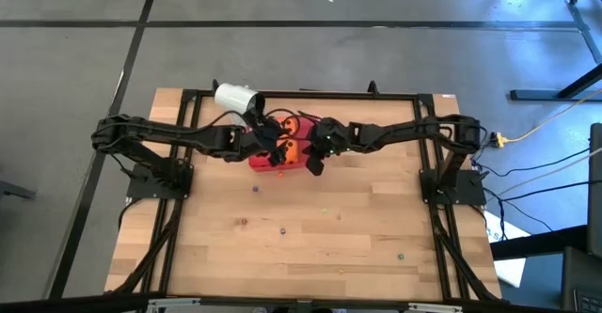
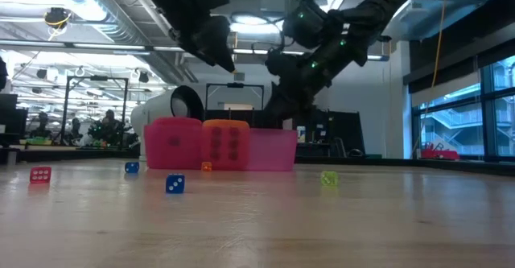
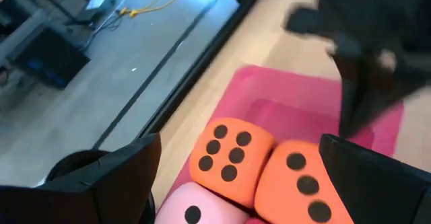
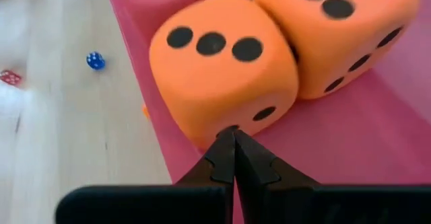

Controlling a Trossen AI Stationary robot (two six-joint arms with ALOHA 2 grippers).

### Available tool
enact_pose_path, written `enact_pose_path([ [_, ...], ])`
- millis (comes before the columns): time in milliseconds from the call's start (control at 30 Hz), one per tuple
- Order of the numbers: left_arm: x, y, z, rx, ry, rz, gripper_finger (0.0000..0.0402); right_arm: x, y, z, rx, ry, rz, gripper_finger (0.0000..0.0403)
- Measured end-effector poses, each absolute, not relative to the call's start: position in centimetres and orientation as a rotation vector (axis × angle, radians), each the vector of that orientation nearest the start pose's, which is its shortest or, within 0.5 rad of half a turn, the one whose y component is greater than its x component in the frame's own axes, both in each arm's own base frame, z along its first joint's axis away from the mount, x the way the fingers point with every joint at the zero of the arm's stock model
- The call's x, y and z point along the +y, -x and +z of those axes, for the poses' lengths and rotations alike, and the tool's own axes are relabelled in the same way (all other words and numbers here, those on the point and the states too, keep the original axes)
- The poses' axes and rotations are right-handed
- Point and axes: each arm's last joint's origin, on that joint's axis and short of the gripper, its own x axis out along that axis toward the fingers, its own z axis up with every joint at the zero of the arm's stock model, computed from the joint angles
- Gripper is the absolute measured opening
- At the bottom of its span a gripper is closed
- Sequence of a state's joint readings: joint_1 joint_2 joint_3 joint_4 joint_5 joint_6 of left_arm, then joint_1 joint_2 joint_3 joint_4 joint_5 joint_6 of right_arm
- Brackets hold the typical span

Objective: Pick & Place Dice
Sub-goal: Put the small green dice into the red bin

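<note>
- Nearest your right wrist camera: the right pincer (image 4: 234, 138), fingertips pressed together and holding nothing, just in front of the soft orange foam die showing three pips (image 4: 225, 66).
- Beside it and touching, the second orange foam die (image 4: 337, 29); a pale pink foam die (image 3: 202, 210) adjoins both. All three sit in the high-walled red bin (image 4: 377, 136) on the wooden surface (image 1: 310, 238).
- Left pincer (image 3: 236, 183) hovers over the dice, fingers apart.
- Step judged: placing is mostly done; you can see a fourth die.
- Next: part the right pincer's fingers before any grasp.
</note>
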State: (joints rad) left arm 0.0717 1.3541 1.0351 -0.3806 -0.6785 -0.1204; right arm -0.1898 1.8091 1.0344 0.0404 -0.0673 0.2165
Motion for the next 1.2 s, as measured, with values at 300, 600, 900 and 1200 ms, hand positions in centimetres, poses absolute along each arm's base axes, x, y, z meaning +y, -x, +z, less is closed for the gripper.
enact_pose_path([
  [300,2.6,-26.2,28.9,0.684,-0.146,0.831,0.0400,-6.0,-34.0,20.6,0.756,-0.201,-0.291,0.0005],
  [600,0.7,-21.4,31.1,0.662,-0.084,0.874,0.0400,-2.4,-27.9,26.7,0.828,-0.083,-0.359,0.0005],
  [900,-1.7,-20.9,27.7,0.742,-0.063,0.680,0.0400,2.2,-23.7,26.5,0.854,-0.162,-0.268,0.0005],
  [1200,-3.7,-22.5,24.0,0.619,-0.080,0.247,0.0396,4.8,-22.1,22.3,0.952,-0.282,-0.283,0.0005],
])
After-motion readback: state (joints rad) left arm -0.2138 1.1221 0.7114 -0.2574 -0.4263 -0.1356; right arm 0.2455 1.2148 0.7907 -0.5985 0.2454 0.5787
